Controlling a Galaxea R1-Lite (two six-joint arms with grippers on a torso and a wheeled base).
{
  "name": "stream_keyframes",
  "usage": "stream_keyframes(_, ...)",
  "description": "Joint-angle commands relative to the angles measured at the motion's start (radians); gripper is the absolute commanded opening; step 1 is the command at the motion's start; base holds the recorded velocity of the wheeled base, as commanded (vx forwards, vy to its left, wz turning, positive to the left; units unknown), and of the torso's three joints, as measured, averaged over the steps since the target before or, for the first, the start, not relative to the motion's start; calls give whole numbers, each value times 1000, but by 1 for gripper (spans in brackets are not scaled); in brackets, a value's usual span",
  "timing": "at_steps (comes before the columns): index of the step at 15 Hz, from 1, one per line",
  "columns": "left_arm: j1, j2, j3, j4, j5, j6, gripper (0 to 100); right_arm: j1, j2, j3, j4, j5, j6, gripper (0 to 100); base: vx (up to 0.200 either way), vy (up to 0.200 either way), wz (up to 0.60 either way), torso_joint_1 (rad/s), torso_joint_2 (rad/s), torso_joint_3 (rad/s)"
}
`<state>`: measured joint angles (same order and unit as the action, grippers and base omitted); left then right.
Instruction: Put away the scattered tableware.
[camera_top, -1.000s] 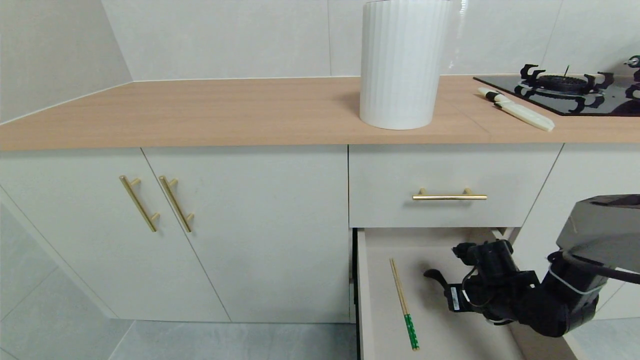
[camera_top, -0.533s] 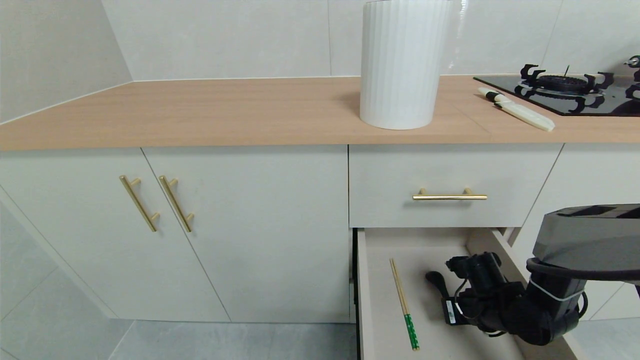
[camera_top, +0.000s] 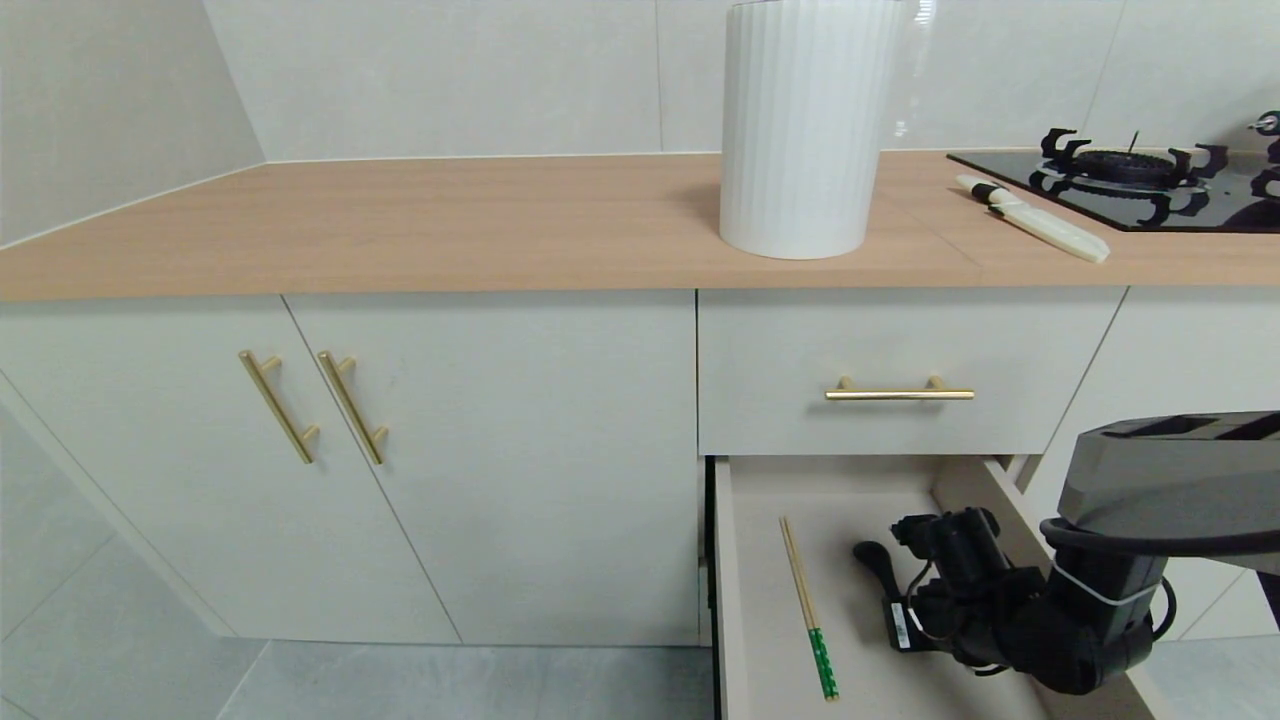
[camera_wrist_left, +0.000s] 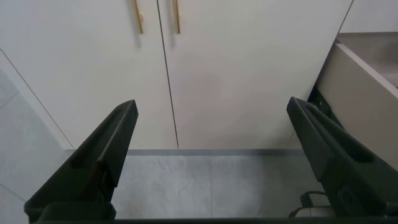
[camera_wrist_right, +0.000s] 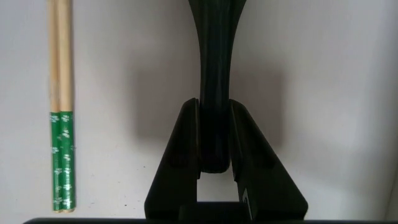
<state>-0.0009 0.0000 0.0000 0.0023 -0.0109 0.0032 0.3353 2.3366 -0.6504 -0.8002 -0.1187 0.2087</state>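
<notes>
So the right end effector (camera_wrist_right: 215, 109) is down inside the open pale drawer (camera_top: 742, 600), clamped on the handle of a black long-handled utensil (camera_wrist_right: 214, 56); can't tell if that's touching the drawer bottom. Near it but apart, a pair of wooden chopsticks with green ends (camera_top: 808, 608) lies flat in the same drawer. The left end effector (camera_wrist_left: 211, 109) is spread wide with nothing in it, facing the white cabinet doors (camera_wrist_left: 236, 68). Up on the wooden desk (camera_top: 450, 220) there's a cream-coloured knife (camera_top: 1035, 228) and a tall white ribbed container (camera_top: 800, 130).
</notes>
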Motion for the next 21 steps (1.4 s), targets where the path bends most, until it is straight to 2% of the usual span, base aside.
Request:
stream_keyframes(1,-1,0,0,1,0,0,100,1,4,-2,-1,1,0,0,0,0,0,0,0,0)
stream_keyframes(4,1,0,0,1,0,0,100,1,4,2,-1,-1,3,0,0,0,0,0,0,0)
stream_keyframes(5,-1,0,0,-1,0,0,100,1,4,3,-1,-1,3,100,0,0,0,0,0,0)
stream_keyframes(12,1,0,0,-1,0,0,100,1,-10,9,-8,-6,3,100,0,0,0,0,0,0)
stream_keyframes(15,1,0,0,1,0,0,100,13,-195,52,4,-35,-2,100,0,0,0,0,0,0)
stream_keyframes(16,1,0,0,1,0,0,100,13,-195,52,4,-35,-2,100,0,0,0,0,0,0)
stream_keyframes(18,-1,0,0,1,0,0,100,42,-404,72,105,-41,-5,100,0,0,0,0,0,0)
stream_keyframes(21,1,0,0,1,0,0,100,70,-638,40,343,-38,-11,100,0,0,0,0,0,0)
